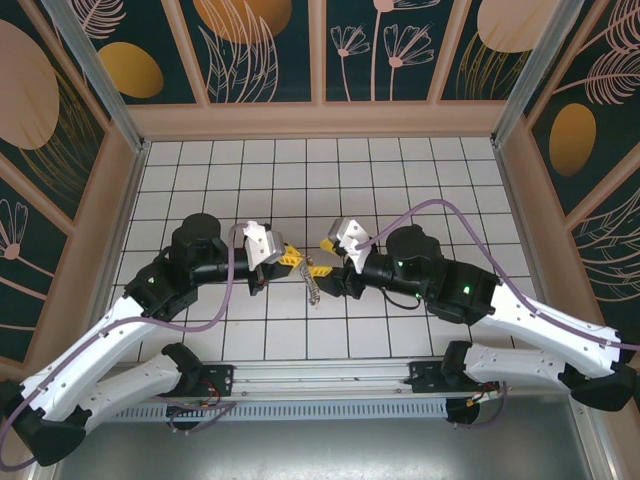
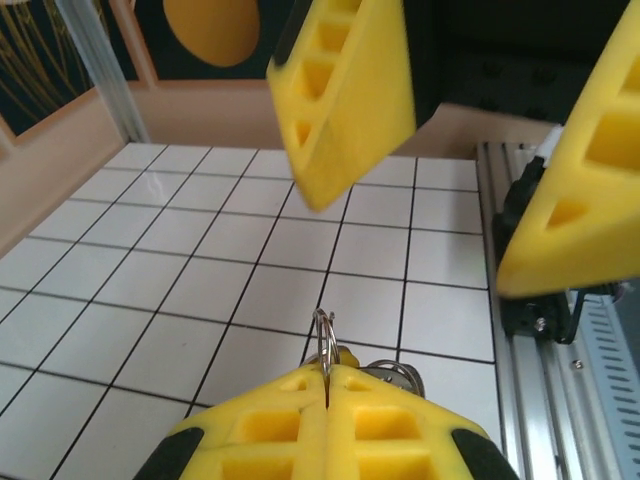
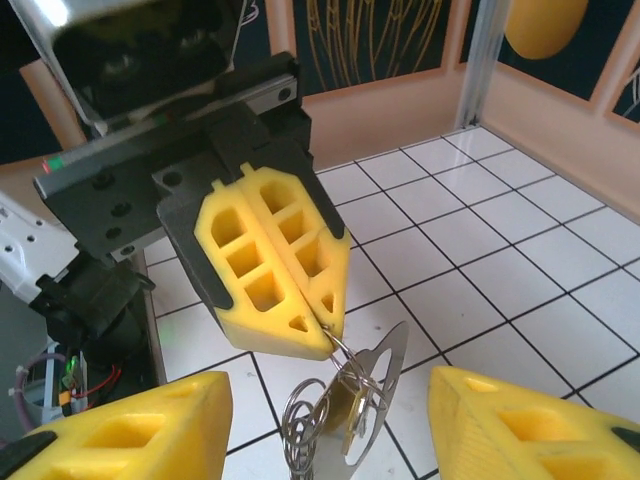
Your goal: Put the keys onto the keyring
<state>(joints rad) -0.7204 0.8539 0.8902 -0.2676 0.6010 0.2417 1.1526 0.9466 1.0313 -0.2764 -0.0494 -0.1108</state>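
Observation:
My left gripper is shut on a small wire ring at its fingertips. From that ring hangs a bunch: several silvery wire rings, a flat D-shaped silvery loop that looks like the keyring, and a key with a yellow-orange head. My right gripper is open. Its yellow fingers stand either side of the hanging bunch and touch nothing. In the left wrist view they hang ahead, wide apart. I cannot tell whether the bunch reaches the floor.
The white tiled floor is bounded by wooden walls and aluminium posts. A metal rail with the arm bases runs along the near edge. Both arms meet over the middle of the floor.

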